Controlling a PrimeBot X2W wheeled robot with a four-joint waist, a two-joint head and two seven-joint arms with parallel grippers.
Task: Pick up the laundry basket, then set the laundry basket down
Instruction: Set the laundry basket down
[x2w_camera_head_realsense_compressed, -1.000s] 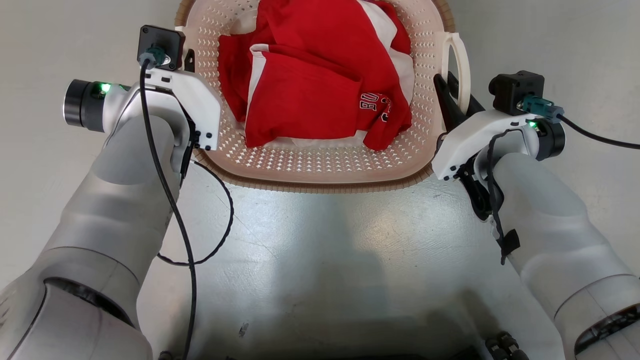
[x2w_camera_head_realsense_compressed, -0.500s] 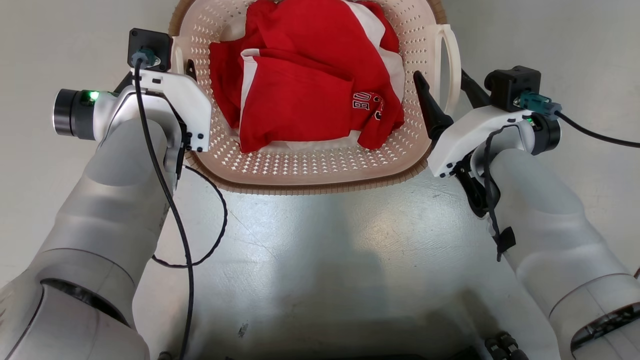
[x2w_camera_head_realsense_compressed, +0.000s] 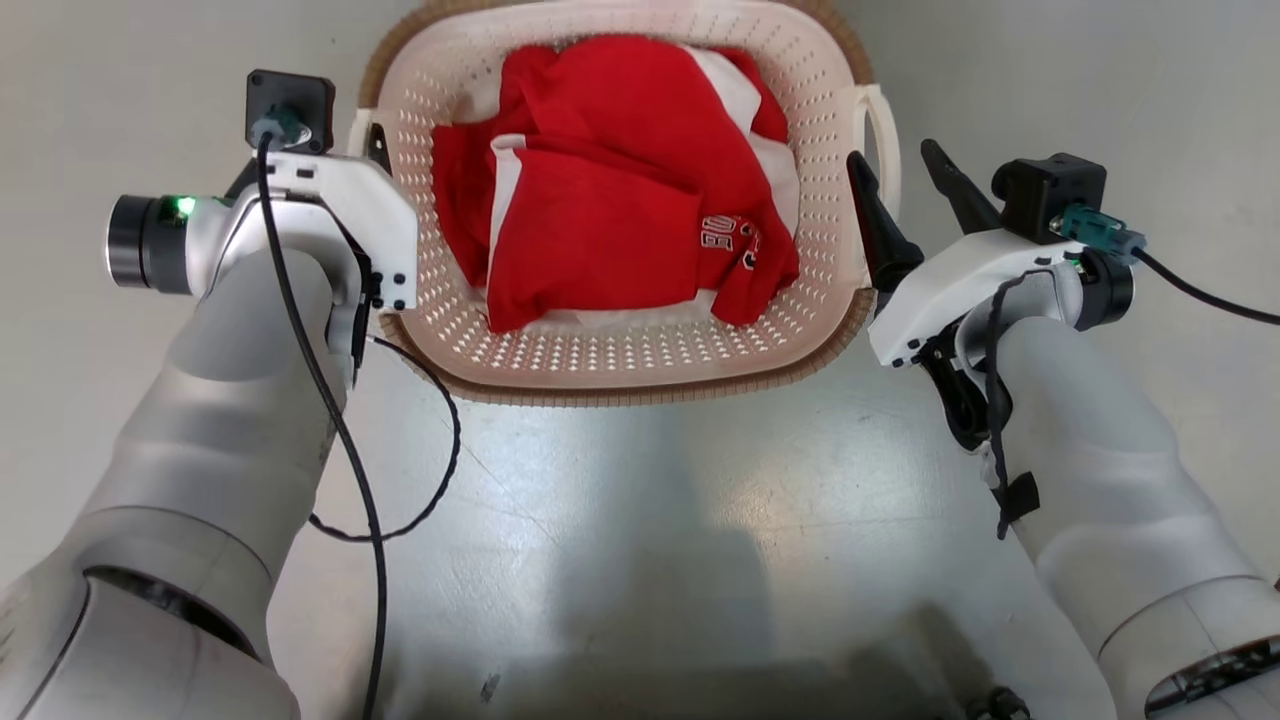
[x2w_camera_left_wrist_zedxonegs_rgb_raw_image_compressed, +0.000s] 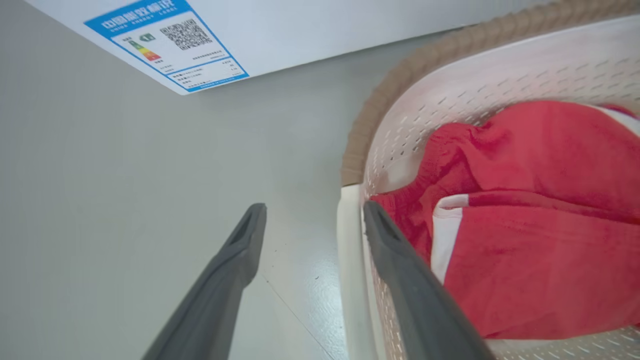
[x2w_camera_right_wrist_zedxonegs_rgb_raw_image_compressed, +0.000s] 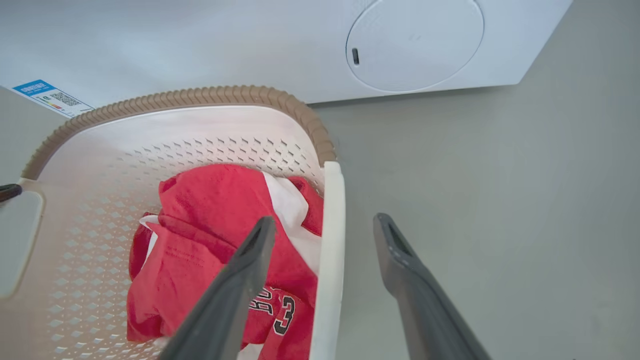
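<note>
Locate the laundry basket (x2w_camera_head_realsense_compressed: 620, 345) on the floor (x2w_camera_head_realsense_compressed: 640, 520), with the washing machine (x2w_camera_right_wrist_zedxonegs_rgb_raw_image_compressed: 415, 45) at its far side and a red garment (x2w_camera_head_realsense_compressed: 600, 230) inside.

Note the left gripper (x2w_camera_left_wrist_zedxonegs_rgb_raw_image_compressed: 314, 210), jaws wide astride the left handle (x2w_camera_left_wrist_zedxonegs_rgb_raw_image_compressed: 350, 260), and the right gripper (x2w_camera_right_wrist_zedxonegs_rgb_raw_image_compressed: 325, 222), jaws wide astride the right handle (x2w_camera_right_wrist_zedxonegs_rgb_raw_image_compressed: 330, 240). Neither is gripping anything.

Treat as a release just made.

Guard against a finger snagging a handle loop on withdrawal and dragging the basket.
</note>
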